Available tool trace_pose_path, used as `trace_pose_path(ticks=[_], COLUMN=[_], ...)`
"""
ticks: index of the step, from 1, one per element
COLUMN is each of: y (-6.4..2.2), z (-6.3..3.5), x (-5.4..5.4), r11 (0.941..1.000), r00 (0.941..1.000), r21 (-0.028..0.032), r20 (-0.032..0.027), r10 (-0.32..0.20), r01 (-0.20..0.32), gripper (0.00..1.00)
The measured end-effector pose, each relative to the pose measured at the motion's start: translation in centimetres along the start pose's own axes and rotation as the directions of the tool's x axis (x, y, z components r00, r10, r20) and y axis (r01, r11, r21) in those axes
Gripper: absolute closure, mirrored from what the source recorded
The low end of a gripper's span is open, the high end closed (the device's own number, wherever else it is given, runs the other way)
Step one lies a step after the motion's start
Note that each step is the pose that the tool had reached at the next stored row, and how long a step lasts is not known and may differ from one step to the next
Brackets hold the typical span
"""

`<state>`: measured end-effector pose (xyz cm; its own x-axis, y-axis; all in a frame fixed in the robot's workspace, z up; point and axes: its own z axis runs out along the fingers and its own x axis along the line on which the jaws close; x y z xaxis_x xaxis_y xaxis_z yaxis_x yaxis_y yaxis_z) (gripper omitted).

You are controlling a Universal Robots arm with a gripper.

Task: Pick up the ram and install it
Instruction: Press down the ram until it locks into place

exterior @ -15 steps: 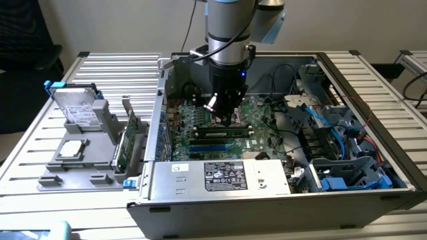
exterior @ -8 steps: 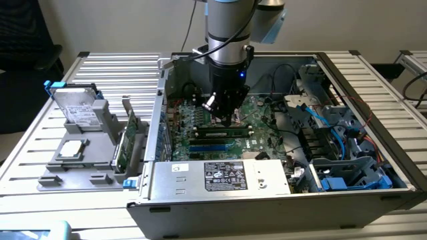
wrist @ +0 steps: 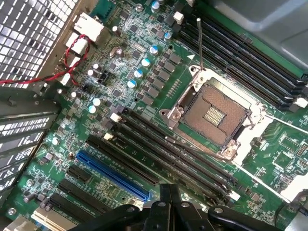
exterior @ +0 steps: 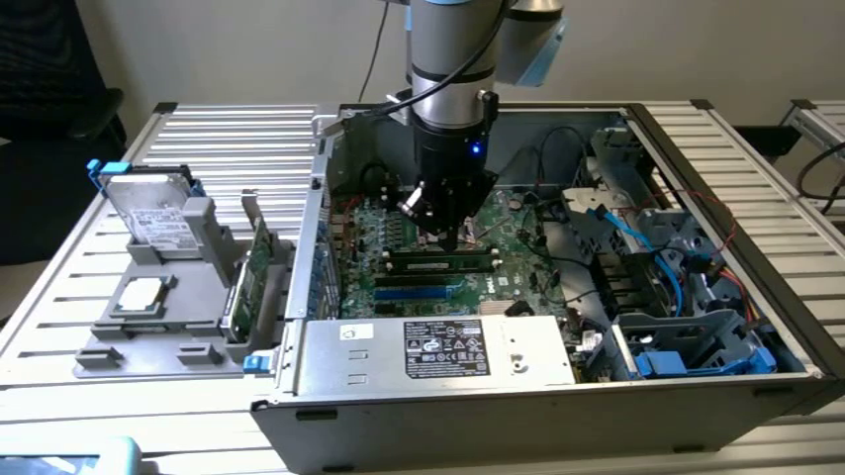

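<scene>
The ram (exterior: 442, 264), a long narrow green stick with dark chips, lies along a black memory slot on the motherboard (exterior: 396, 233) inside the open computer case (exterior: 555, 396). My gripper (exterior: 457, 240) points straight down just above the ram's middle. I cannot tell whether it touches the stick. In the wrist view the black fingers (wrist: 163, 199) are pressed together with nothing between them, over the black memory slots (wrist: 163, 154) beside the bare CPU socket (wrist: 214, 115).
A blue slot (exterior: 422, 289) runs beside the ram, and the power supply (exterior: 436, 348) sits in front of it. Cables and drive cages (exterior: 687, 297) crowd the exterior view's right. Left of the case, a grey holder (exterior: 145, 336) carries a hard drive (exterior: 152, 213) and a green board (exterior: 251, 277).
</scene>
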<state>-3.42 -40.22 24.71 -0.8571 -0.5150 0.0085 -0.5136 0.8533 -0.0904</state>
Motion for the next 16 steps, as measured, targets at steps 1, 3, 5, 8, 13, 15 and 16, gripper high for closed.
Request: trace_pose_path(ticks=[1,3,5,8,13,15,16], y=[0.0,0.0,0.0,0.0,0.0,0.0,0.0], z=[0.0,0.0,0.0,0.0,0.0,0.0,0.0], x=[0.0,0.0,0.0,0.0,0.0,0.0,0.0], r11=[0.9999,0.9991,0.9974,0.9932,0.9823,0.9765,0.9734], r00=[0.9999,0.999,0.9974,0.9932,0.9822,0.9764,0.9732], r21=[0.0001,0.0003,0.0004,0.0006,0.0014,0.0018,0.0021], r20=[-0.001,-0.0031,-0.0053,-0.0087,-0.0143,-0.0166,-0.0176], r10=[0.016,0.043,0.072,0.116,0.187,0.215,0.229], r01=[-0.016,-0.043,-0.072,-0.116,-0.187,-0.215,-0.229], gripper=[0.89,0.89,0.89,0.89,0.89,0.89,0.89])
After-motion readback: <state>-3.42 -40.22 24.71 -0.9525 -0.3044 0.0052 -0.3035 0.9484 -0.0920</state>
